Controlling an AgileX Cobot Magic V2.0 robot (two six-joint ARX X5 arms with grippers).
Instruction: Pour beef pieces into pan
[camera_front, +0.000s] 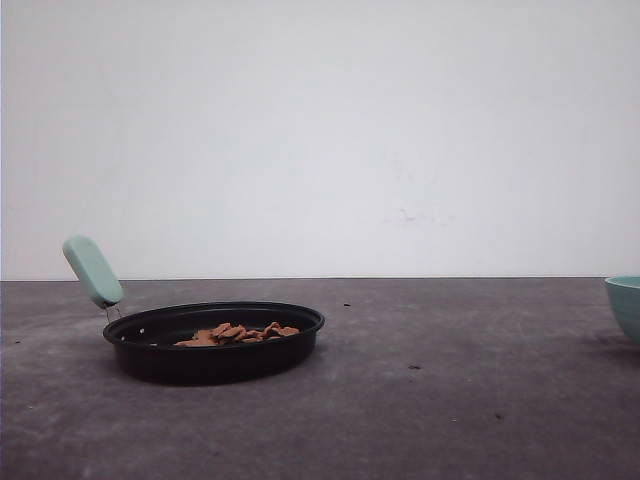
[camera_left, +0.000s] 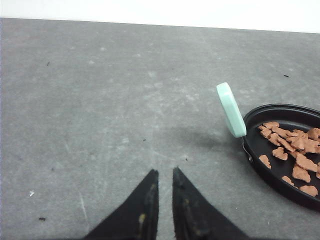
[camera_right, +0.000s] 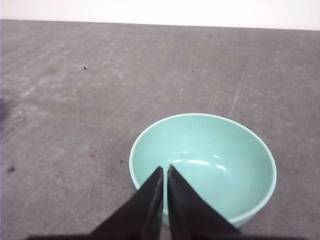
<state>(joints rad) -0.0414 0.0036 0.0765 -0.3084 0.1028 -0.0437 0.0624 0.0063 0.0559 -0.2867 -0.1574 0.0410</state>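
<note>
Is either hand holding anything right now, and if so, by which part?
Nothing is held. The left hand is closed over bare table, the right hand closed above the empty bowl.

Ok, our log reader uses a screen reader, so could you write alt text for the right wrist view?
An empty teal-green bowl sits upright on a scuffed grey table. The right end effector, with its dark fingers nearly together and holding nothing, is seen over the bowl's near rim.

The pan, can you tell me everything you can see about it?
The pan is round, shallow and black, sitting flat on the grey table at the robot's left. Its short, rounded mint-green handle rises at a slant on a thin metal neck. Small orange-brown beef pieces lie inside. The left gripper is apart from it.
</note>
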